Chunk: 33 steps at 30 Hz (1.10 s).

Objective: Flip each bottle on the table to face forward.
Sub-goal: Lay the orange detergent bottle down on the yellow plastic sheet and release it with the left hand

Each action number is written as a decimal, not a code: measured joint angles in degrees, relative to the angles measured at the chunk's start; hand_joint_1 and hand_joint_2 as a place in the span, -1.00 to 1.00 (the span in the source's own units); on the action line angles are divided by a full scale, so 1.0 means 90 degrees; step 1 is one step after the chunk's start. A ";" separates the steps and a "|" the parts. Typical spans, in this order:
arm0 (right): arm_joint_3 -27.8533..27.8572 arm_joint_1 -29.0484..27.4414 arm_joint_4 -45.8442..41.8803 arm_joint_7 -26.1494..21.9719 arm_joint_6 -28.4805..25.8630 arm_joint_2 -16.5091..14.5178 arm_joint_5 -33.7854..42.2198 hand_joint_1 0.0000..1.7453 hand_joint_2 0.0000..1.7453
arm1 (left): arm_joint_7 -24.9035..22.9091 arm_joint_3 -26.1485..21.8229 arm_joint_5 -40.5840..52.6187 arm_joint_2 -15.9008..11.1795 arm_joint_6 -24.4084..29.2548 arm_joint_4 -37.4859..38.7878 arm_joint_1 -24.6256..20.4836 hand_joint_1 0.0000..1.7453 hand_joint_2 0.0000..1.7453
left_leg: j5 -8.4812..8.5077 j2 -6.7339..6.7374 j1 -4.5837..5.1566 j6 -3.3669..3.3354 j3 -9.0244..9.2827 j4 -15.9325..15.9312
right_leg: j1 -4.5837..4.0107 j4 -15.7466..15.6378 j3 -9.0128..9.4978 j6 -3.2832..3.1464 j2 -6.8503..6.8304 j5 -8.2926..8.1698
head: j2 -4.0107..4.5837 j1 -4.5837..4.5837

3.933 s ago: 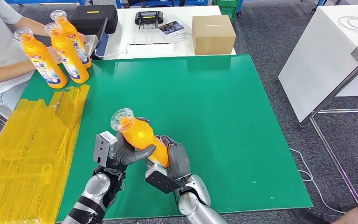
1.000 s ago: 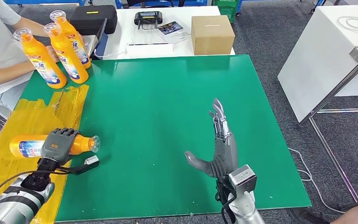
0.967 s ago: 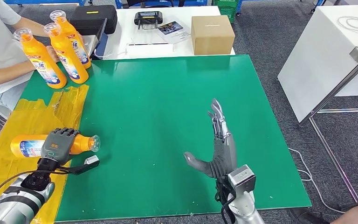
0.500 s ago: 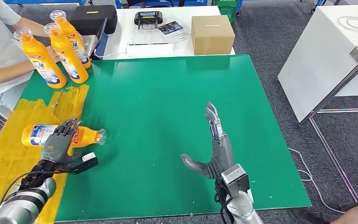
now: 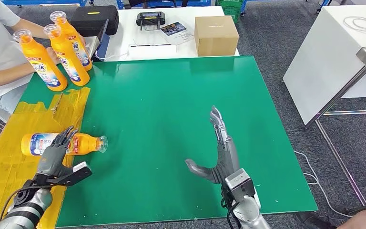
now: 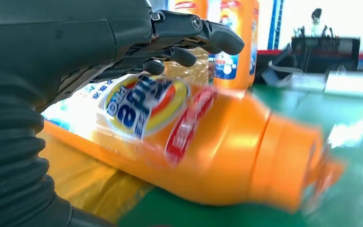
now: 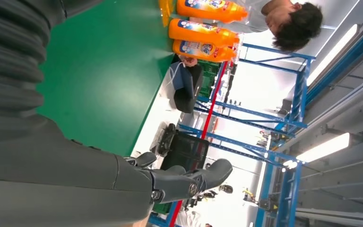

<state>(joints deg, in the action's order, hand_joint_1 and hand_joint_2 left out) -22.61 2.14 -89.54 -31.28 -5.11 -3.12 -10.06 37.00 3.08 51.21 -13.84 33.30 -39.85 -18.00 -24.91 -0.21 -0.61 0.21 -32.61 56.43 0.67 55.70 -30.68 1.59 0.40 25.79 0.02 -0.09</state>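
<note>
Since a moment earlier, the left hand [image 5: 55, 155] had let go of the lying bottle [image 5: 64, 143] and drawn back toward the robot; its fingers were spread and held nothing, the fingertips [image 5: 68, 133] just over the bottle's label. That bottle lay on its side at the left edge of the green table [image 5: 171, 95], half on the yellow tape [image 5: 24, 143], cap pointing right — in the left wrist view its label [image 6: 144, 106] faced the camera. Three upright bottles [image 5: 59, 50] stood at the far left corner, beside a person's arm [image 5: 0, 78]. Behind the green table, a white table carried a black case [image 5: 95, 18], a small black device [image 5: 151, 19] and a cardboard box [image 5: 216, 35]. Further right, the right hand [image 5: 221, 148] stood on edge above the green surface — flat, fingers straight and pointing away, thumb out to the left, holding nothing. It had risen since holding the bottle earlier.
</note>
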 joint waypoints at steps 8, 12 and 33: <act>0.0077 -0.0226 -0.0061 0.0035 -0.0007 0.0070 -0.0033 -1.00 1.00 | 0.0340 -0.0217 -0.2613 0.0138 0.0178 -0.2558 0.1546 -1.00 1.00 | -0.0002 -0.0003 -0.0001 -0.0001 -0.0020 0.0000 | -0.0001 -0.0002 -0.0020 0.0001 0.0000 0.0001 | 0.0000 0.0002; 0.0169 -0.0385 -0.0165 0.0075 -0.0007 0.0090 -0.0047 -1.00 1.00 | 0.0363 -0.0130 -0.3375 0.0268 0.0373 -0.4232 0.2308 -1.00 1.00 | -0.0003 0.0000 0.0000 -0.0002 -0.0022 0.0001 | 0.0002 -0.0004 -0.0028 0.0000 0.0004 0.0001 | 0.0000 0.0000; 0.0851 -0.1903 -0.1188 0.0318 -0.0850 -0.0119 -0.0736 -1.00 1.00 | -0.0750 0.0093 -0.4636 0.1937 -0.3852 -0.6739 0.3806 -1.00 1.00 | -0.0021 -0.0008 0.0015 -0.0015 -0.0037 0.0001 | 0.0015 -0.0011 -0.0035 0.0001 -0.0004 0.0005 | 0.0000 -0.0001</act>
<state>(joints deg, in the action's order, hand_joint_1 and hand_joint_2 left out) -14.95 -14.98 -100.23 -28.41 -12.76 -4.19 -16.68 30.25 3.92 9.49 3.59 -1.36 -100.50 16.25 -25.10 -0.29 -0.47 0.07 -32.95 56.44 0.80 55.60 -31.00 1.60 0.37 25.83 0.02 -0.10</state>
